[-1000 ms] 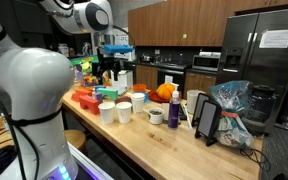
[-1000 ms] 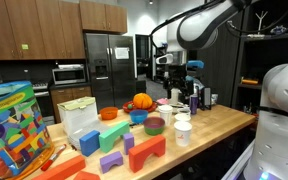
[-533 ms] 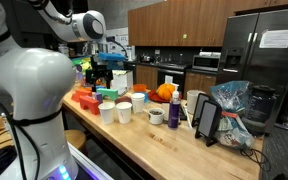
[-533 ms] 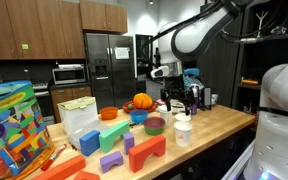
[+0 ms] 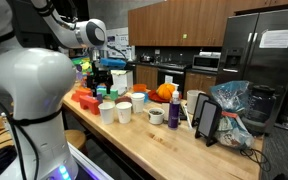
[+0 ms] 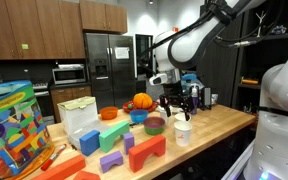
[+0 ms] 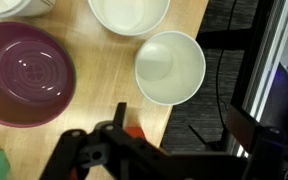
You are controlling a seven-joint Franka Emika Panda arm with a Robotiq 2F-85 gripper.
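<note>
My gripper point(image 7: 182, 125) is open and empty. It hangs above the wooden table's edge, with a white cup point(image 7: 171, 68) just ahead of its fingers. A purple bowl point(image 7: 24, 70) sits to the left of that cup, and a second white cup point(image 7: 129, 12) lies at the top of the wrist view. A small red block point(image 7: 134, 132) shows under the left finger. In both exterior views the gripper point(image 5: 104, 84) point(image 6: 172, 99) hovers near the white cups point(image 5: 107, 112) point(image 6: 182, 130) and the purple bowl point(image 6: 155, 125).
On the wooden table point(image 6: 209, 128) stand an orange pumpkin point(image 6: 142, 101), colored blocks point(image 6: 144, 152), a white box point(image 6: 79, 122), a toy box point(image 6: 12, 120), a purple bottle point(image 5: 174, 113) and a tablet stand point(image 5: 206, 118). The floor drops off beyond the table edge point(image 7: 189, 100).
The arm has come down and toward the near table edge, bringing the gripper lower near the cups and bowl. Nothing on the table has moved.
</note>
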